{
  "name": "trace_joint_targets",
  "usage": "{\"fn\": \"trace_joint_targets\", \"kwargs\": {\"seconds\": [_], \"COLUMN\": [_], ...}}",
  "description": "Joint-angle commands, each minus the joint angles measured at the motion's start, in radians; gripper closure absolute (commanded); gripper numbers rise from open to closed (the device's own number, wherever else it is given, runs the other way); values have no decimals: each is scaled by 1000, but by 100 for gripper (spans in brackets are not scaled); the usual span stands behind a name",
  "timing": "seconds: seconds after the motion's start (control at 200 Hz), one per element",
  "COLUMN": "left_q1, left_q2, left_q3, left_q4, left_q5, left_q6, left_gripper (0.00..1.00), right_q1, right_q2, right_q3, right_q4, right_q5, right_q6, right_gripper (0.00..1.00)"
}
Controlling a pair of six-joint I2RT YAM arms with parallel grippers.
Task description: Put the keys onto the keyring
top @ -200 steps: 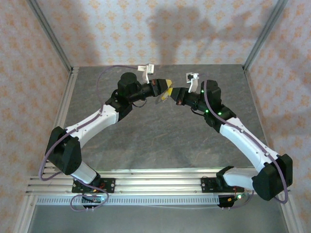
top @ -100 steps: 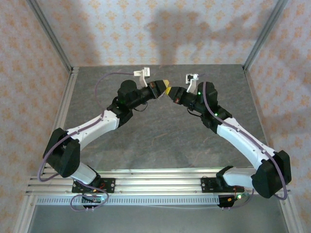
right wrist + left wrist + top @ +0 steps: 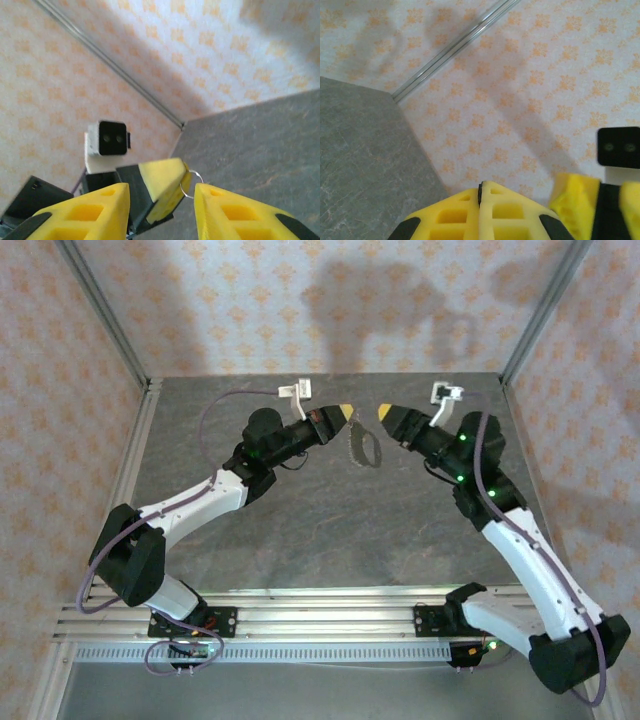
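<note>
The thin oval keyring of grey metal wire with its fine beaded chain (image 3: 363, 448) hangs off the tip of the left pincer (image 3: 346, 412), above the grey stone-patterned surface (image 3: 300, 530) at its far middle. From overhead its long axis runs downward from that tip and leans a little toward the right arm. The right wrist view shows a small loop of the wire (image 3: 188, 181) sticking out beside the left pincer's yellow tip.

The left pincer's yellow fingers (image 3: 460, 210) are pressed together along a single seam. Going by the wire at the tip, I judge them clamped on the keyring, though the contact itself is hidden.

The right pincer (image 3: 384, 414) faces it tip to tip, near but apart, at about the same height. Its yellow fingers (image 3: 90, 210) stand apart with nothing gripped, and the ring's loop sits in line with the gap between them.

The keyring therefore lies ahead of the right pincer and lower. The right arm is the free one, so any key would likely reach the ring from that side.
</note>
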Motion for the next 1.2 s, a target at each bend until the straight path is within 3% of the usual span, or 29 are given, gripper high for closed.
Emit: {"fn": "trace_joint_targets", "kwargs": {"seconds": [0.0,0.41,0.656,0.981,1.196], "left_q1": [-3,-3,-3,-3,-3], "left_q2": [-24,-80,-115,-123,-124], "left_q3": [13,45,62,85,87], "left_q4": [98,129,128,143,166], "left_q5": [36,107,114,124,125], "left_q6": [22,50,56,47,32], "left_gripper": [100,100,100,100,100], "right_q1": [-20,-21,-17,94,101], "right_q2": [-21,54,92,115,98], "right_q3": [44,29,10,-2,12], "right_q4": [-17,83,189,229,203], "right_q5": [16,24,-77,-73,-53], "right_q6": [-17,22,94,102,76], "right_gripper": [61,71,74,79,81]}}
